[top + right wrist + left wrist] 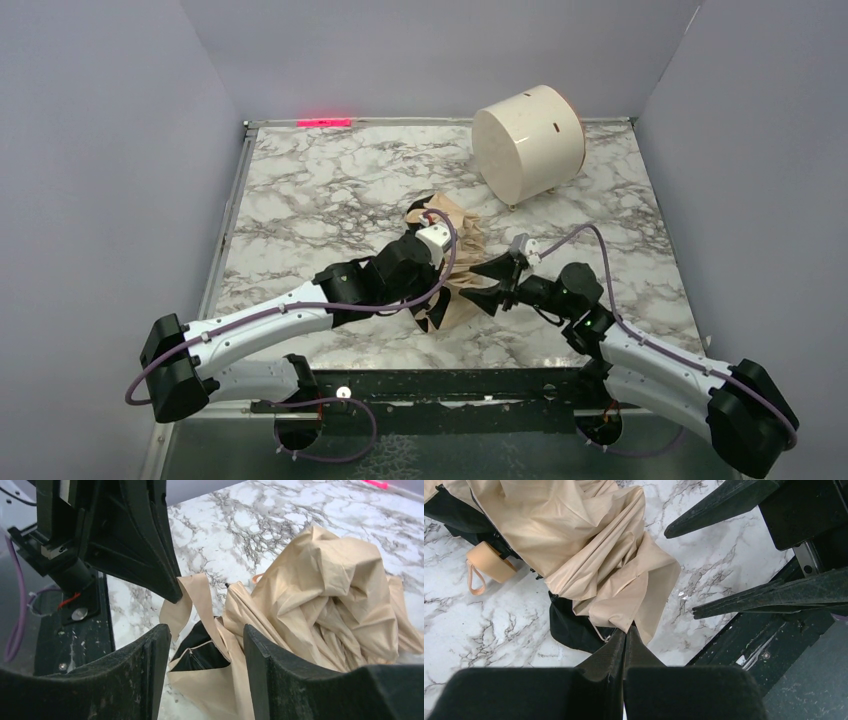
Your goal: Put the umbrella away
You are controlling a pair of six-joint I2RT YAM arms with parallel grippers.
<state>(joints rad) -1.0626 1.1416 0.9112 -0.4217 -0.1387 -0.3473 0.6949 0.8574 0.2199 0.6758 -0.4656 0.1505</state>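
Observation:
The umbrella (462,228) lies crumpled in the middle of the marble table, cream-tan fabric with black lining showing. Its peach handle knob (491,562) and small loop rest on the table beside the fabric. My left gripper (626,630) is shut on a corner of the umbrella's fabric (589,545) at its near end; the right wrist view shows a tan strip (197,595) hanging from the tip of the left gripper (176,596). My right gripper (207,635) is open, its fingers pointing at the fabric close to the left gripper (443,290). From above, the right gripper (466,282) faces left.
A white cylindrical drum (528,140) lies on its side at the back right. A black rail (440,385) runs along the table's near edge (744,645). Grey walls close in the table on three sides.

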